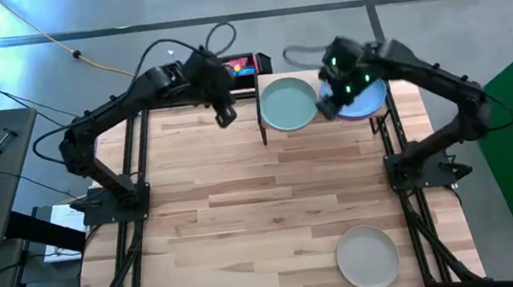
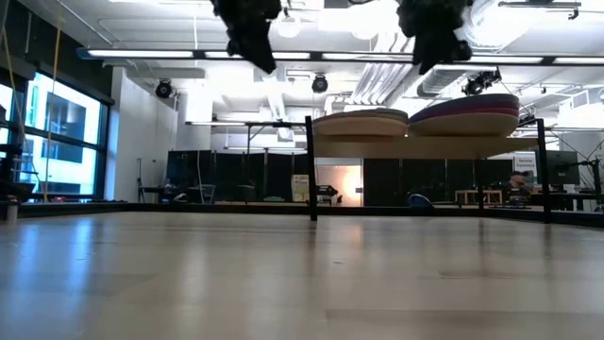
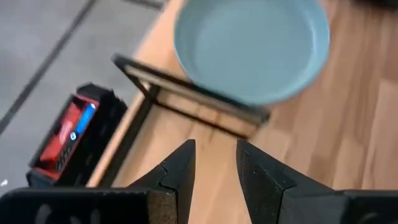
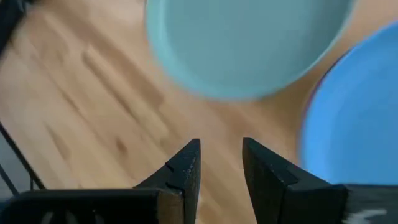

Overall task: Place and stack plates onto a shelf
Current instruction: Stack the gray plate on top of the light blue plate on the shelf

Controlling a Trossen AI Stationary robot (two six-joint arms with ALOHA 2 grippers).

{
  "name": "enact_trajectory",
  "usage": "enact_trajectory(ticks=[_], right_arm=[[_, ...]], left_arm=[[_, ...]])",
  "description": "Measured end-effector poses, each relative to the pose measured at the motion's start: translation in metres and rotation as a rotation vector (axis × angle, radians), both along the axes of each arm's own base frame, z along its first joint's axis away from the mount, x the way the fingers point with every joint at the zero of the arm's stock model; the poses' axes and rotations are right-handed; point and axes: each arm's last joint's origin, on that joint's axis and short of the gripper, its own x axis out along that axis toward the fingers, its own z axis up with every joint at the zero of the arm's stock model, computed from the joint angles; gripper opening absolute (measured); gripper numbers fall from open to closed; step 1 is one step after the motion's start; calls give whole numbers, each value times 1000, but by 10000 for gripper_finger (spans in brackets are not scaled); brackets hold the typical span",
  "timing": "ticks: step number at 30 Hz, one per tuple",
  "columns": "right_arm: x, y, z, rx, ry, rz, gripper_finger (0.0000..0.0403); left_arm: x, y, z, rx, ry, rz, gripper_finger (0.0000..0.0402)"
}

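Two stacks side by side on shelf [image 1: 281, 147]: mint green plate [image 1: 288, 103] topping one, blue plate [image 1: 361, 101] the other. Right gripper [image 4: 221, 163] spread, empty, just above both. Left gripper [image 3: 215, 163] spread, empty, near mint plate

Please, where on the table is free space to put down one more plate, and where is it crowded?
Free: the broad wooden tabletop between the small raised shelf and the round beige plate. Crowded: the shelf, filled by the mint green plate and blue plate, right gripper above.
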Motion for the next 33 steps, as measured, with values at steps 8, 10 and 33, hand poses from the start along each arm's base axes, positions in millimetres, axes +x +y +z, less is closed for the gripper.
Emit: enact_trajectory(ticks=[8, 10, 33], right_arm=[[2, 76, -18, -36, 41, 69, 99], [0, 93, -27, -13, 52, 102, 99], [-32, 220, -146, 69, 179, 586, 99]], left_arm=[[-17, -19, -28, -64, 131, -38, 104], [-22, -24, -32, -68, 135, -45, 104], [-32, -58, -54, -204, 98, 62, 104]])
